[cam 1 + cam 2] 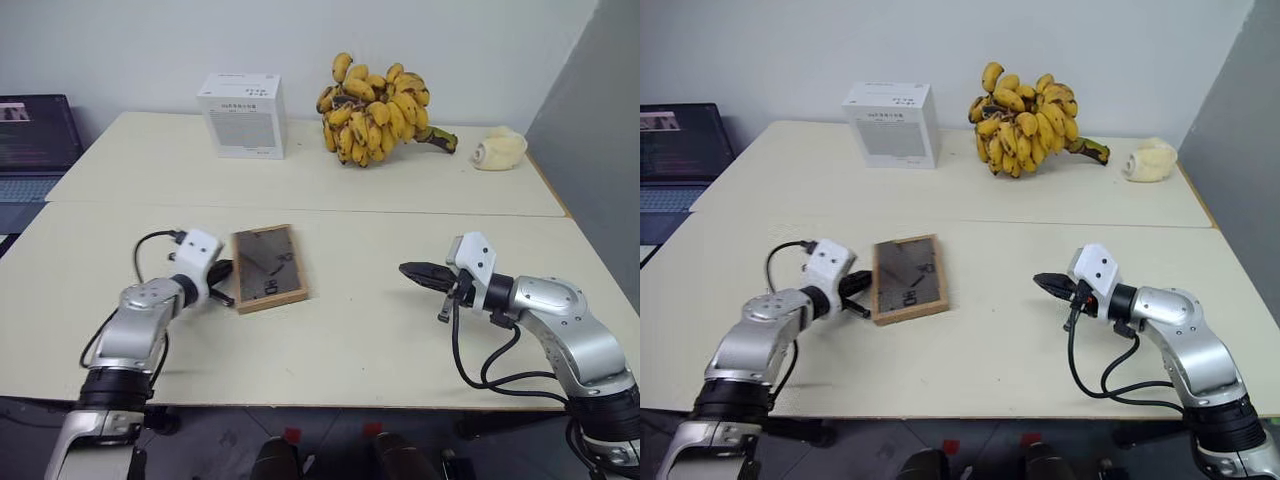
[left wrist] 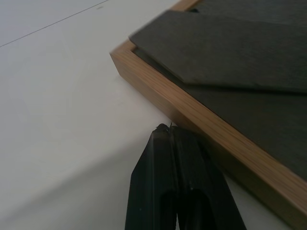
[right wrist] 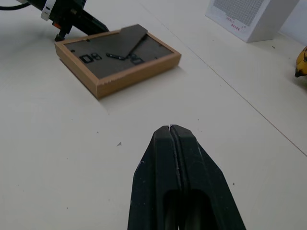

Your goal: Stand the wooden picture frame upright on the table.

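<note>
The wooden picture frame lies flat on the table, near the front and left of centre. Its dark grey back faces up, and the fold-out stand is lifted slightly. My left gripper is shut and sits low at the frame's left long edge. Its fingertips are right against the light-wood rim or almost touching it. My right gripper is also shut and holds nothing. It hovers above the table well to the right of the frame and points toward it.
At the back of the table stand a white box, a big bunch of bananas and a pale rolled object. A laptop sits off the table's left side. A seam crosses the tabletop.
</note>
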Robot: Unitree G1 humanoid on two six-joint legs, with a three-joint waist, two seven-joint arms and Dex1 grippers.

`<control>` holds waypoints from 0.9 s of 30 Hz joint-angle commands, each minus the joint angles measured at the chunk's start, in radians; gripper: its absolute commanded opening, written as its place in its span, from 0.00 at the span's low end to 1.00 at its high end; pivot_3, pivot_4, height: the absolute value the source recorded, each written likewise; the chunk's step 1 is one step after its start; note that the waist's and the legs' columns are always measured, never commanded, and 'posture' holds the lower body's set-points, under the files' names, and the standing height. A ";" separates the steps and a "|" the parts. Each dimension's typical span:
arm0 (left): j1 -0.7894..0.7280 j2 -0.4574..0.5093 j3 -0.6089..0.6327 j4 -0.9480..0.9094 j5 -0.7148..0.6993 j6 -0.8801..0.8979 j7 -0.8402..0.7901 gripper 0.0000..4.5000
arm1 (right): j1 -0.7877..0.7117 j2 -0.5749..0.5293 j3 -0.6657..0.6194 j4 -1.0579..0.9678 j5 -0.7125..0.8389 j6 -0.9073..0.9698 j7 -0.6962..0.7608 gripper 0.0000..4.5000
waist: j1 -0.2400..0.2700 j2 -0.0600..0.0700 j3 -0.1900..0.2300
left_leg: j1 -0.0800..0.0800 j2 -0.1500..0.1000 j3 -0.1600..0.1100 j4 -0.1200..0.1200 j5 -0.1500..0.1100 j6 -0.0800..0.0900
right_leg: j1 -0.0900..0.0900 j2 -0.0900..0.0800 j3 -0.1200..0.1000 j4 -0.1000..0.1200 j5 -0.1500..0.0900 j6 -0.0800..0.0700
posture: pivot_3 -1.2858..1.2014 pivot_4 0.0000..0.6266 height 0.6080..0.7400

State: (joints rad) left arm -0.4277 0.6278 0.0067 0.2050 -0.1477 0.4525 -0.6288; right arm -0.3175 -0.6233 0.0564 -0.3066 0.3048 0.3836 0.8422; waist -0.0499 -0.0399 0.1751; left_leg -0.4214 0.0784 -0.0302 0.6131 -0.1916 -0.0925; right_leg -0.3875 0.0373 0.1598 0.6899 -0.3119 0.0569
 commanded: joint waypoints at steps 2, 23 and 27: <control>-0.081 -0.028 -0.091 -0.028 -0.003 -0.034 -0.132 0.01 | -0.004 0.017 -0.008 -0.009 -0.025 -0.028 -0.041 0.00 | 0.003 0.000 0.000 | 0.000 0.000 -0.001 0.001 0.000 0.000 | 0.000 0.000 0.000 0.000 0.000 0.000 | 0.52 0.24 1.00; -0.191 -0.118 -0.176 0.009 0.031 -0.038 -0.228 0.01 | -0.220 0.300 0.170 0.607 -0.400 -0.386 -0.336 0.00 | 0.000 0.000 0.000 | -0.001 -0.001 -0.005 0.002 0.000 0.000 | 0.000 0.000 -0.004 0.005 0.000 0.000 | 0.52 0.24 1.00; -0.213 -0.129 -0.183 0.033 0.041 -0.057 -0.244 0.01 | -0.173 0.300 0.168 0.498 -0.376 -0.355 -0.298 0.00 | -0.002 0.000 0.000 | -0.001 -0.001 -0.006 0.002 0.000 0.000 | 0.000 0.000 -0.004 0.006 0.000 0.000 | 0.52 0.24 1.00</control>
State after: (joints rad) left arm -0.6058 0.5092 -0.1635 0.2447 -0.1092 0.4281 -0.8545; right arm -0.5104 -0.3225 0.2263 0.2945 -0.0953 0.0256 0.5181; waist -0.0515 -0.0396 0.1753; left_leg -0.4225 0.0775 -0.0360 0.6151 -0.1913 -0.0926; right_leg -0.3876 0.0376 0.1552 0.6957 -0.3120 0.0564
